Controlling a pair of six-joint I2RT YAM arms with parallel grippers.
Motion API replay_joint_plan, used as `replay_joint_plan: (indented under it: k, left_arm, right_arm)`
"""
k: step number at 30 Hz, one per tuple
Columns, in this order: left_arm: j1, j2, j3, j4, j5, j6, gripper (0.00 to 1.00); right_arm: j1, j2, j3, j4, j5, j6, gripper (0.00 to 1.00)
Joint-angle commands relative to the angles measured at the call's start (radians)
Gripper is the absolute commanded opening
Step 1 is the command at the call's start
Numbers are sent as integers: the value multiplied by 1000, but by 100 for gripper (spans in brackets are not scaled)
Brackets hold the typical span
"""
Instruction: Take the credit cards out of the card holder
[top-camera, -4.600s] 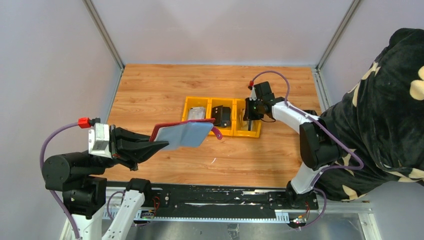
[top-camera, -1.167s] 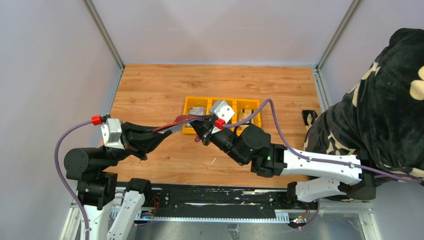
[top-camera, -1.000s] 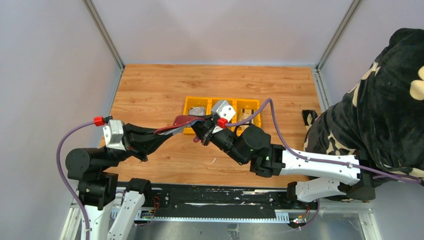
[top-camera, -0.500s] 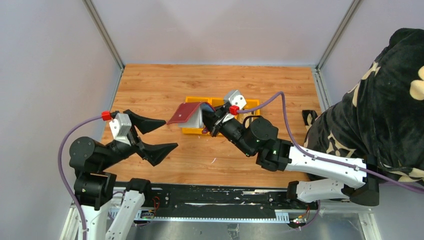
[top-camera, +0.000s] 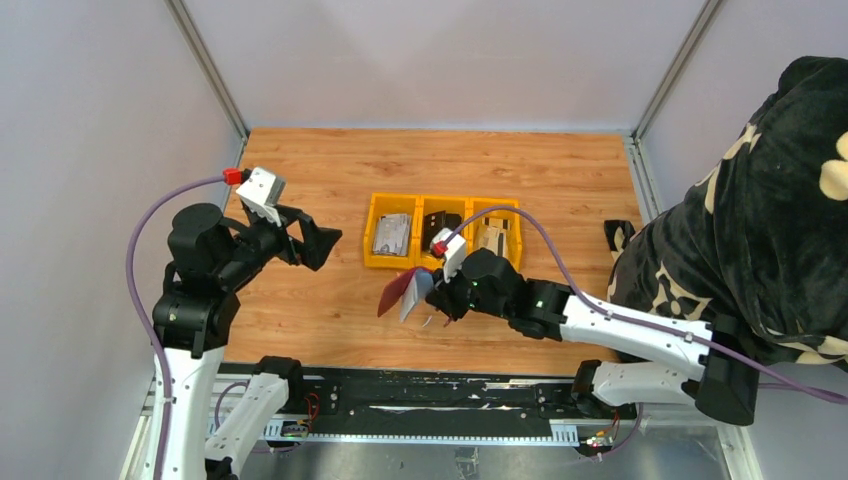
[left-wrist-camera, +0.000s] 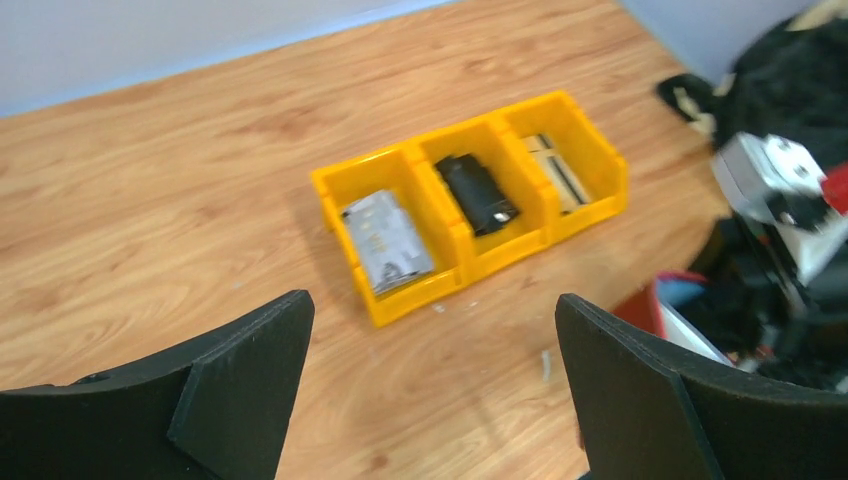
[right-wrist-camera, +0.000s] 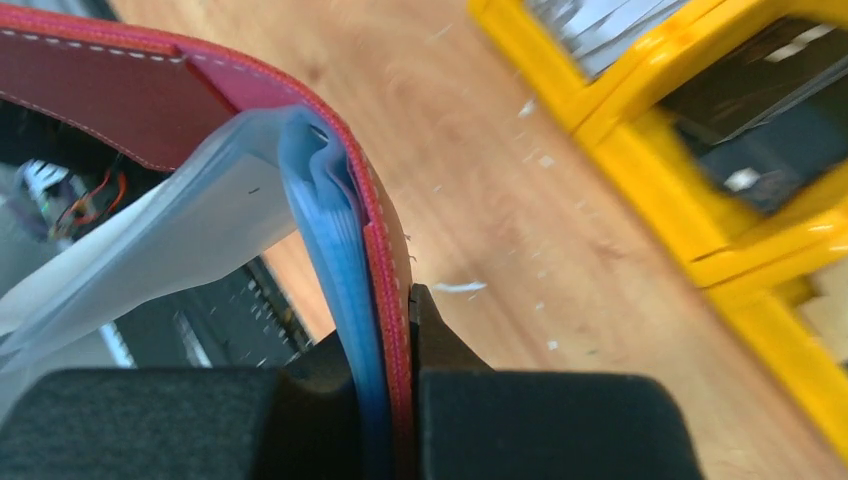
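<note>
While the right claw (right-wrist-camera: 396, 400) pinches the card holder (top-camera: 396, 293) by an edge of red cover and grey-blue lining, jaws narrow, the case fans open close above the desk (top-camera: 300, 170). Left claw (left-wrist-camera: 430, 385): spread wide, empty, well apart from the case. Yellow bin (left-wrist-camera: 410, 297): just beyond the right claw, with a greyish credit card (left-wrist-camera: 385, 240) flat in the compartment nearest the left claw.

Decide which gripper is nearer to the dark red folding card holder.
Right. The right gripper is shut on the dark red folding card holder, clamping its edge. The left gripper hangs open well off to the left, touching nothing.
</note>
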Motion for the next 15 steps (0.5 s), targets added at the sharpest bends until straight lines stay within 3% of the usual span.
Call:
replay_joint_plan:
  k: [1, 3, 8, 15]
  left_arm:
    - [-4, 34, 4, -52, -230, 52, 100]
    - [-2, 41, -11, -57, -267, 88, 100]
    - [9, 12, -81, -14, -328, 122, 100]
    - [21, 17, -120, 0, -346, 146, 100]
  right_arm:
    - [-7, 76, -21, -10, -271, 98, 4]
    - [-8, 148, -6, -7, -322, 124, 14]
    - [-16, 299, 105, -125, -332, 135, 51]
    - [-21, 254, 192, -306, -83, 94, 73]
